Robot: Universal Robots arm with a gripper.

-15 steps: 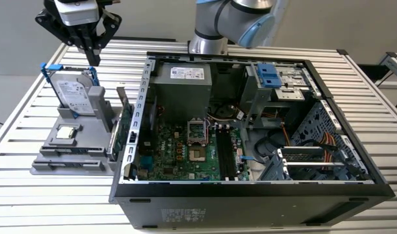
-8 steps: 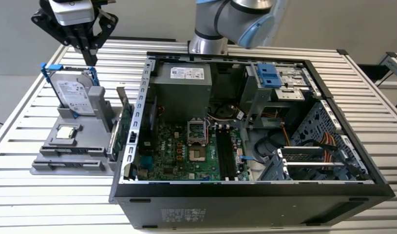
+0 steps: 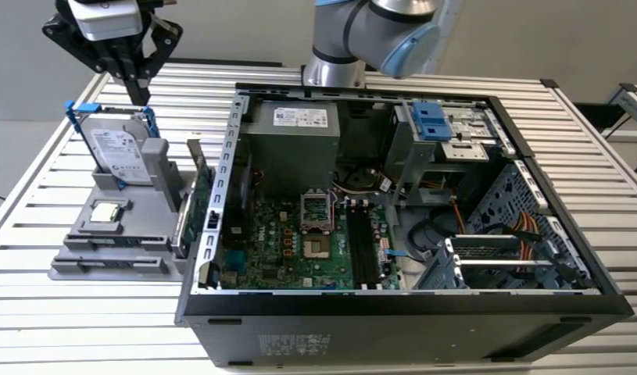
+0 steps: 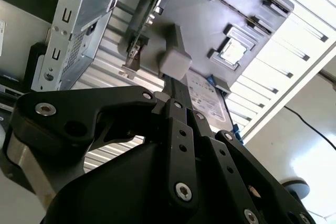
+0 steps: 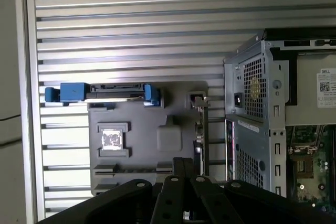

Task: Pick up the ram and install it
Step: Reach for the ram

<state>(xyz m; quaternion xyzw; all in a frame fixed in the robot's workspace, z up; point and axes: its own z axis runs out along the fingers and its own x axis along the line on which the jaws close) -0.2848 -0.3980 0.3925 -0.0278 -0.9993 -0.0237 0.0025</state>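
The ram [image 3: 190,215] is a thin dark strip standing on edge in the long slots at the grey holder's [image 3: 118,264] near end. In the first wrist view the ram [image 5: 200,135] appears edge-on, and in the second wrist view its edge [image 4: 149,14] runs near the top of the picture. My gripper [image 3: 143,95] hangs above the far end of the holder, over the hard drive [image 3: 120,152]. Its black fingers [image 4: 169,95] lie together, with nothing between them. In the first wrist view the gripper [image 5: 184,162] sits over the holder.
A silver hard drive with a blue bracket [image 5: 102,92] and a small square processor chip [image 3: 108,211] sit in the holder. The motherboard [image 3: 297,242] lies exposed inside the case, with long black slots [image 3: 362,246]. The slatted metal table [image 3: 78,328] extends around everything.
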